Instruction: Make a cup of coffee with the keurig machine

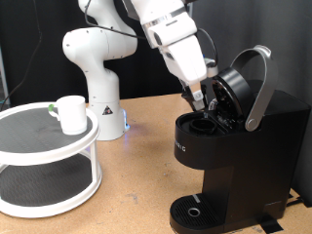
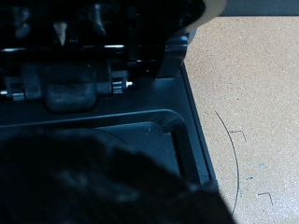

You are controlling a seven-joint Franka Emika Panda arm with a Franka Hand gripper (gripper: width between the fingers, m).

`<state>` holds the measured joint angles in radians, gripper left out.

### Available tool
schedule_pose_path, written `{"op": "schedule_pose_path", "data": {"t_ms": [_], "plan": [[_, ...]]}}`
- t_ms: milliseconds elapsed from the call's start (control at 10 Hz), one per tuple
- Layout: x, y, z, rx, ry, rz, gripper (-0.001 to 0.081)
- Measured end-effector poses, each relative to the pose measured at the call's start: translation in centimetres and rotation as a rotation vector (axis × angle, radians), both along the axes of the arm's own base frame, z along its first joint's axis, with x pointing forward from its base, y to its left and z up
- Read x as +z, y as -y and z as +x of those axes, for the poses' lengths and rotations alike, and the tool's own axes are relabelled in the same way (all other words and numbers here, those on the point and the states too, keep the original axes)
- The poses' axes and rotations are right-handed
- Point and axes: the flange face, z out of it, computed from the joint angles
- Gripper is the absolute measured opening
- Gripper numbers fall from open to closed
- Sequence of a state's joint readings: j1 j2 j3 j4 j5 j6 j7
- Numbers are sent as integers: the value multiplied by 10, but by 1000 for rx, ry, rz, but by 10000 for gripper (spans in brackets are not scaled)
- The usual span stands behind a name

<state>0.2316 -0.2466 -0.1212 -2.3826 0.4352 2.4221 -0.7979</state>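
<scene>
The keurig machine (image 1: 244, 156) stands on the exterior view's right, matte black, with its lid (image 1: 232, 90) swung open and its grey handle (image 1: 259, 86) raised. My gripper (image 1: 202, 100) reaches down between the open lid and the pod chamber (image 1: 202, 125), fingertips just above the chamber. Nothing shows between the fingers. The round drip tray (image 1: 195, 210) at the machine's base is bare. The white cup (image 1: 70, 113) stands apart on the exterior view's left, with a greenish mark beside it. The wrist view shows black machine parts (image 2: 93, 121) very close beside the brown table top, with a dark blur in front.
The cup rests on the top tier of a white round two-tier stand (image 1: 29, 146). The white robot base (image 1: 97, 88) stands behind it. The brown table top (image 1: 136, 175) lies between stand and machine and shows in the wrist view (image 2: 252, 103).
</scene>
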Motion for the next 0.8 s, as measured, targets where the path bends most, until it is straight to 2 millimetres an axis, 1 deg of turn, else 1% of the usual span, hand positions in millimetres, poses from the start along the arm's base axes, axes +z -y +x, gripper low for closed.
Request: {"op": "schedule_pose_path", "data": {"t_ms": [500,800], "plan": [[-26,-15,5,15,-28,-26,474],[-38,-19,5,23,-50,-33,474]]}}
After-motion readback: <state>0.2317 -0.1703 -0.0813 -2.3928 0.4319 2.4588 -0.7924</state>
